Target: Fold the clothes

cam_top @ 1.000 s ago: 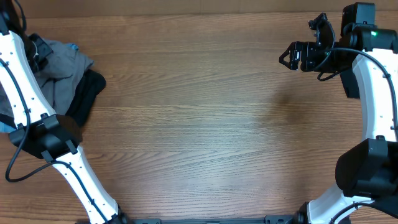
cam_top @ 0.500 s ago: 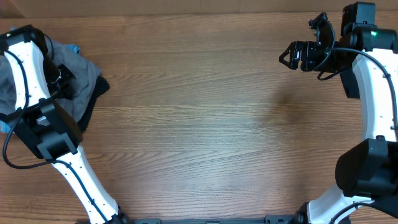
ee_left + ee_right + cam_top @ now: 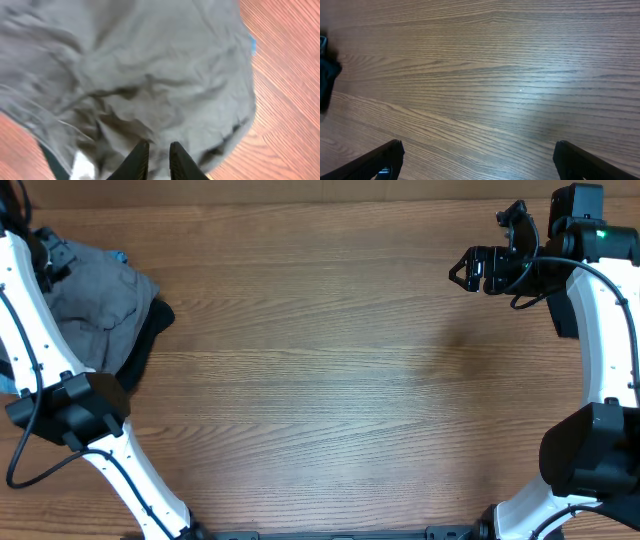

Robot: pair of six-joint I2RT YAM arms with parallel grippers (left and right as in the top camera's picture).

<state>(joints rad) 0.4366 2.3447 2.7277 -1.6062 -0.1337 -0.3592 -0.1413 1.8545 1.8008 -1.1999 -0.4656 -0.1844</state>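
Grey wrinkled cotton makes up the top item of the clothes. The grey garment (image 3: 100, 295) lies bunched at the upper left of the overhead frame, on the wooden desk (image 3: 320, 390). A black garment (image 3: 145, 340) lies under it and shows along its lower right edge. A strip of light-blue fabric (image 3: 118, 256) shows at its upper edge.

We locate the left gripper (image 3: 159, 157) directly over the grey garment. In the left wrist view its fingers stand close together with a narrow gap between them. That view is blurred, so we cannot tell whether a fold is caught there. A white label (image 3: 80, 167) shows at the lower left of the same view.

The right gripper (image 3: 467, 272) hangs at the upper right of the overhead frame, well apart from the clothes. Its jaws stand fully apart and hold nothing; the wood grain of the desk shows between them.
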